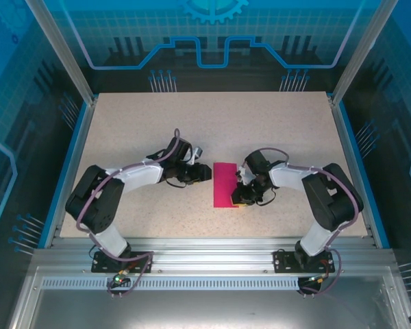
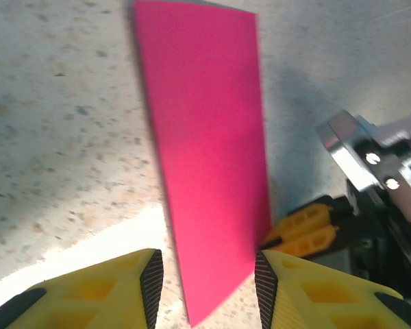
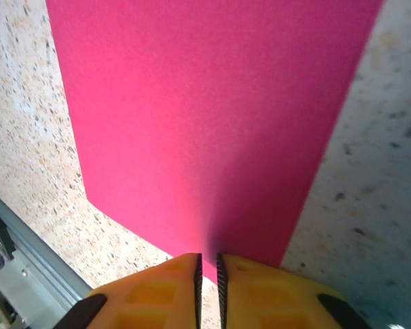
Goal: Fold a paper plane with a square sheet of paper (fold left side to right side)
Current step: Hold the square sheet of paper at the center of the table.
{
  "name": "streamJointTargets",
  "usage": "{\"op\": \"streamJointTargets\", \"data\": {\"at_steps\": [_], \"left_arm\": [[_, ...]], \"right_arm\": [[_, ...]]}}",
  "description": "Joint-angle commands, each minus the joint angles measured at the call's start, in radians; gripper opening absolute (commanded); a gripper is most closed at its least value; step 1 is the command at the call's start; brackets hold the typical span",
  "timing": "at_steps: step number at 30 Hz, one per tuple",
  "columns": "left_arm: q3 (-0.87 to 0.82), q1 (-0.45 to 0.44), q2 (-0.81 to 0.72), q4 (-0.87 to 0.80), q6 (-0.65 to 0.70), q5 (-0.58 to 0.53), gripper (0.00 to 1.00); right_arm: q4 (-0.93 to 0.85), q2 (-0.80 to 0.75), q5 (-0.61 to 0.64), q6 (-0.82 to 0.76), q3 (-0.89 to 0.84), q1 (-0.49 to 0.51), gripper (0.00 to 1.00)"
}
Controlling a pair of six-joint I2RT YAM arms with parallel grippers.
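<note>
The square sheet of paper (image 1: pixel 225 184) lies flat on the speckled table, folded into a narrow magenta rectangle (image 2: pixel 205 151) (image 3: pixel 205 116). My left gripper (image 1: pixel 207 171) hovers at its left edge, open; the sheet's near corner lies between the wide-apart pads (image 2: pixel 207 288). My right gripper (image 1: pixel 240 199) is at the sheet's right near corner. Its pads stand a thin slit apart (image 3: pixel 208 274), with the paper's edge just in front of the slit. The right gripper's yellow fingers (image 2: pixel 305 229) touch the sheet's right edge in the left wrist view.
The table (image 1: pixel 151 116) is bordered by blue rails (image 1: pixel 67 171) left and right. An aluminium frame (image 1: pixel 212 250) runs along the near edge, close to the sheet's near end (image 3: pixel 27 240). Glass walls stand behind.
</note>
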Motion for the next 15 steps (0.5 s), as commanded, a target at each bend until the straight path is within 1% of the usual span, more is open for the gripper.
{"op": "streamJointTargets", "data": {"at_steps": [1, 4, 7, 10, 15], "left_arm": [[-0.025, -0.033, -0.049, -0.053, 0.018, 0.008, 0.45], [-0.038, -0.061, -0.063, -0.043, -0.011, 0.011, 0.44], [-0.039, -0.096, -0.042, -0.009, -0.040, 0.019, 0.44], [-0.026, -0.132, 0.012, 0.028, -0.064, 0.024, 0.44], [0.008, -0.162, 0.105, 0.055, -0.081, 0.007, 0.44]], "right_arm": [[-0.072, -0.106, 0.045, -0.045, 0.026, -0.001, 0.26], [-0.123, -0.184, 0.053, -0.080, 0.053, -0.042, 0.39], [-0.131, -0.209, 0.054, -0.098, 0.063, -0.102, 0.46], [-0.122, -0.186, 0.053, -0.102, 0.079, -0.149, 0.49], [-0.108, -0.137, 0.064, -0.096, 0.124, -0.163, 0.49]]}}
